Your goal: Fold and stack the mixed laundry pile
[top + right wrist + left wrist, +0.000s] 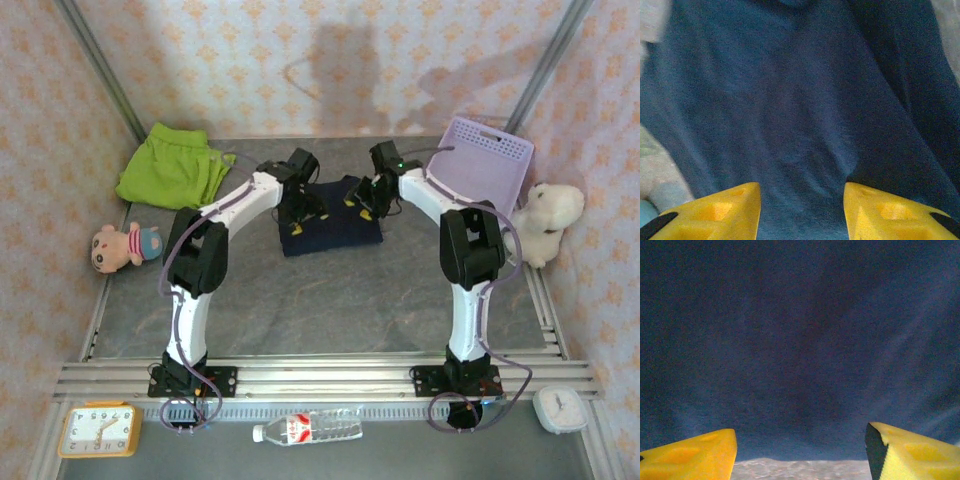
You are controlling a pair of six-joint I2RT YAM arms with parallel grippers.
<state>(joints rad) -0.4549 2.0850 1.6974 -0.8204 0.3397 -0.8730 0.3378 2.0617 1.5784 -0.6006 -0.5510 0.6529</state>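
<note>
The dark navy garment (335, 232) lies folded into a flat rectangle at the middle of the table. Both arms reach over its far part. My left gripper (308, 220) hovers above its left side, and in the left wrist view the yellow fingers (695, 455) stand wide apart over navy cloth (800, 340) with a strip of table between them. My right gripper (362, 208) is over the right side; its yellow fingers (890, 210) stand apart just above the smooth navy cloth (790, 100), holding nothing. The lime-green garment (168, 166) lies bunched at the back left corner.
A lavender basket (495, 165) leans at the back right with a white plush toy (548, 215) beside it. A small doll (120, 245) lies at the left edge. On the near ledge sit an orange clock (97, 430), a water bottle (310, 428) and a white timer (560, 408).
</note>
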